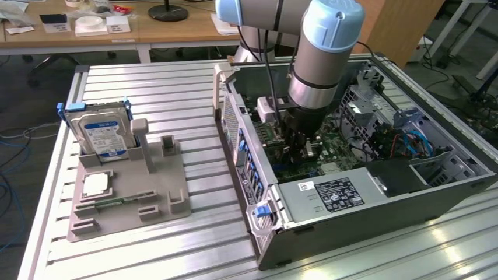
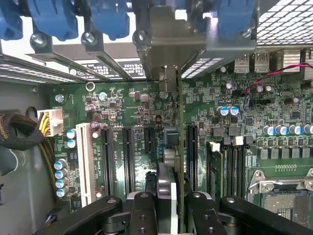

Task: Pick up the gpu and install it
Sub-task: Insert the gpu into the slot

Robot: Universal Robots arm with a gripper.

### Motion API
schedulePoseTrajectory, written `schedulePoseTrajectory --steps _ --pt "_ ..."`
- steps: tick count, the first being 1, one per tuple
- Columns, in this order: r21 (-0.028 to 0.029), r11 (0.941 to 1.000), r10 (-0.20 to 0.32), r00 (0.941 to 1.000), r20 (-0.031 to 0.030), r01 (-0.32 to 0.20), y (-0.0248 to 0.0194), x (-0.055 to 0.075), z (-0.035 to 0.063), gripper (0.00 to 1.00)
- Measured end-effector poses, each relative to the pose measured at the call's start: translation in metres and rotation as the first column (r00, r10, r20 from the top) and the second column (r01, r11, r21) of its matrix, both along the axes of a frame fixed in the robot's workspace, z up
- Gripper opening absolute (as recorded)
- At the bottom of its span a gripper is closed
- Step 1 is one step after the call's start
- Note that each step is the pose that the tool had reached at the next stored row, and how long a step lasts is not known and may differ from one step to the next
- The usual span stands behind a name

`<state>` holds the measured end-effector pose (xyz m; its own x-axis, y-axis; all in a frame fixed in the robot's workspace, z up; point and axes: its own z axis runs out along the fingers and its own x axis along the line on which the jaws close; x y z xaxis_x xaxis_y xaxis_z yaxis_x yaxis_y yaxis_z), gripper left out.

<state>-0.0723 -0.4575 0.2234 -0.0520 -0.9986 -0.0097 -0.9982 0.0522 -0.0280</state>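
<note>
Installation is the step in hand, as we judge it: in the exterior view our arm reaches down into the open computer case (image 1: 435, 175) lying on the slatted worktop (image 1: 155, 87), and the fingers' end (image 1: 300, 149) sits low over the green motherboard (image 1: 335, 146), with the case's slotted rear wall close on the exterior view's left and the black-labelled power supply (image 1: 335, 195) just beside the wrist toward the camera. Out on the worktop, well apart from the case, the grey parts holder (image 1: 132, 198) carries the hard drive (image 1: 101, 137) standing upright. In the wrist view we see the fingers (image 2: 146, 208) drawn close together on the gpu (image 2: 172, 161), which runs edge-on away from the camera, its silvery bracket (image 2: 168, 49) up against the rear slot openings beneath the blue latches (image 2: 49, 17). The card's lower edge hangs over the black expansion slots (image 2: 129, 159); we cannot tell whether it has touched a slot. The next move, in our judgement, calls for the card edge to stay in line with one slot and the bracket to slip cleanly past the metal dividers. Room is narrow: memory slots (image 2: 230, 161) stand near on one side, and capacitors (image 2: 61, 176) and the power connector (image 2: 49, 121) lie farther off on the other.
</note>
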Motion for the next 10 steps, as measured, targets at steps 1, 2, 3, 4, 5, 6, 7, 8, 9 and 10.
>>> schedulePoseTrajectory --steps 1,2,3,4,5,6,7,8,9,10 --pt "0.0000 1.0000 0.000 1.0000 0.0000 0.000 0.0000 0.0000 0.0000 0.28" --pt "-0.0001 1.0000 0.001 1.0000 0.0000 -0.001 0.0001 0.0000 0.0000 0.28" --pt "-0.0001 1.0000 0.002 1.0000 -0.0001 -0.002 0.0002 0.0000 0.0000 0.28" --pt "-0.0003 1.0000 0.005 1.0000 -0.0002 -0.005 0.0003 0.0000 0.0000 0.28" --pt "-0.0002 1.0000 0.007 1.0000 -0.0001 -0.007 0.0004 0.0000 -0.0001 0.28" --pt "-0.0001 1.0000 0.007 1.0000 -0.0001 -0.007 0.0005 0.0000 -0.0001 0.28" --pt "-0.0001 1.0000 0.007 1.0000 -0.0001 -0.007 0.0005 0.0000 -0.0001 0.28" --pt "-0.0002 1.0000 0.007 1.0000 -0.0001 -0.007 0.0005 0.0000 -0.0001 0.28" --pt "-0.0002 1.0000 0.008 1.0000 -0.0002 -0.008 0.0005 0.0000 -0.0002 0.28" --pt "-0.0002 1.0000 0.008 1.0000 -0.0002 -0.008 0.0005 0.0000 -0.0004 0.28"
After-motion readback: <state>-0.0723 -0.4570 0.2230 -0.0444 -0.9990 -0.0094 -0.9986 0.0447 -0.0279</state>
